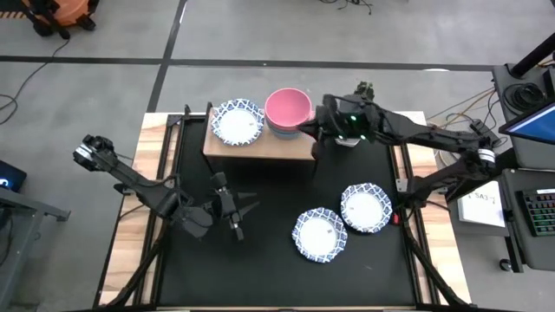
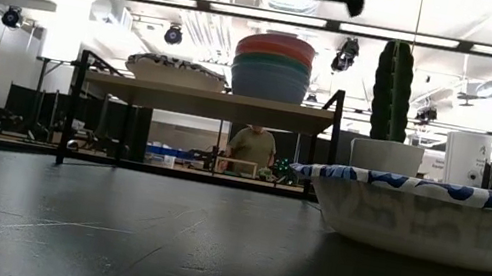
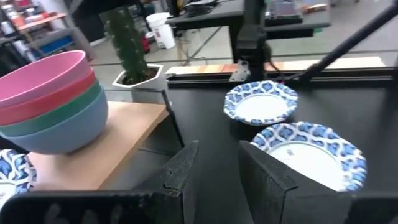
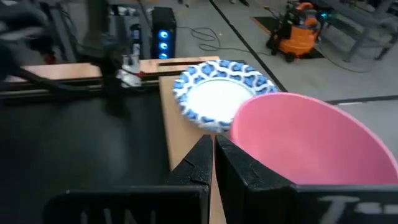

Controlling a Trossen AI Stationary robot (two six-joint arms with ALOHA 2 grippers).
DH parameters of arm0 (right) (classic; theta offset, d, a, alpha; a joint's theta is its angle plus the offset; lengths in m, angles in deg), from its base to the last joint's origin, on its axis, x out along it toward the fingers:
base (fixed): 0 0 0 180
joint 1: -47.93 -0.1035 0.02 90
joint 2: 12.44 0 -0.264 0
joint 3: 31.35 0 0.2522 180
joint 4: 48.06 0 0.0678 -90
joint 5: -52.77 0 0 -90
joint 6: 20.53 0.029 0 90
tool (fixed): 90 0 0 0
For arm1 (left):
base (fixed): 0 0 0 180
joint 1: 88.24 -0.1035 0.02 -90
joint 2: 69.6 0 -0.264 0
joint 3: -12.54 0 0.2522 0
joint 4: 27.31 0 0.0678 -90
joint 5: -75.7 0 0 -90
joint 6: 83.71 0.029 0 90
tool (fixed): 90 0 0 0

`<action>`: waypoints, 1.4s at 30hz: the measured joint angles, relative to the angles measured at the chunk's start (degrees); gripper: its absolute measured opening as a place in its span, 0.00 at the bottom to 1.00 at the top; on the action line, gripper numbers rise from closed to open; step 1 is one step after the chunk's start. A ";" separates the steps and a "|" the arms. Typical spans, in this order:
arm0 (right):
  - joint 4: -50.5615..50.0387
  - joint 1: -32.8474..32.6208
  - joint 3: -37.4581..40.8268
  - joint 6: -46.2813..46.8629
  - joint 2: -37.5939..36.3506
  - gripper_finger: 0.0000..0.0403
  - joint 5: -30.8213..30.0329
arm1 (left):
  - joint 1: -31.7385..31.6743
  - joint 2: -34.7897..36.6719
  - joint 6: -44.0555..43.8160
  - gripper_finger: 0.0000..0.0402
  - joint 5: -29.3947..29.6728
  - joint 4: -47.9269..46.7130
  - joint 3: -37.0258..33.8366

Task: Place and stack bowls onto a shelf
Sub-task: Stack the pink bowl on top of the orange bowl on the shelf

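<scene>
Stacked bowls: four plain bowls are nested on the shelf (image 1: 260, 146), with the pink bowl (image 1: 288, 107) on top, then the red bowl (image 3: 59, 92), the green bowl (image 3: 65, 112) and the blue bowl (image 3: 68, 134) at the bottom. The stack is seen toward the shelf's right end from above.

Patterned bowl on shelf: one white blue-rimmed bowl (image 1: 238, 121) is set on the shelf's left part, just beside the stack. Whether more than one lies there cannot be told.

Patterned bowls on table: two more are left on the black tabletop (image 1: 269, 260), toward the right and in front of the shelf: one nearer the middle (image 1: 319, 235) and one nearer the right edge (image 1: 367, 207). Their rims are touching or nearly so.

Right gripper (image 1: 305, 128): it is held above the shelf's right end, at the rim of the pink bowl. In the right wrist view its fingers (image 4: 200, 163) are drawn together, with only a thin slit between them, and nothing is clamped.

Left gripper (image 1: 248, 205): it is held high over the tabletop left of centre, in front of the shelf, with its fingers (image 3: 186, 167) spread apart and nothing between them.

Cactus pot (image 3: 138, 76): it is stood on the table beyond the shelf's right end.

Room: a person (image 2: 252, 149) is seen far behind the table, under the shelf, in the low view.
</scene>
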 joint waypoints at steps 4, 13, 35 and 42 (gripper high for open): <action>0.15 -2.73 5.40 1.51 -5.30 0.02 -0.04 | -3.55 -1.07 2.50 0.23 -1.29 2.57 1.11; 9.94 -9.93 21.22 4.08 -16.70 0.02 -0.15 | -23.34 -0.83 19.82 0.17 -19.41 6.50 5.93; 15.74 -11.12 31.02 5.82 -21.62 0.02 -4.65 | -54.27 -10.97 20.57 0.00 -42.23 6.54 10.86; 15.98 -11.12 30.07 4.92 -21.44 0.02 -10.82 | -54.00 -9.94 18.47 0.00 -42.23 5.27 10.72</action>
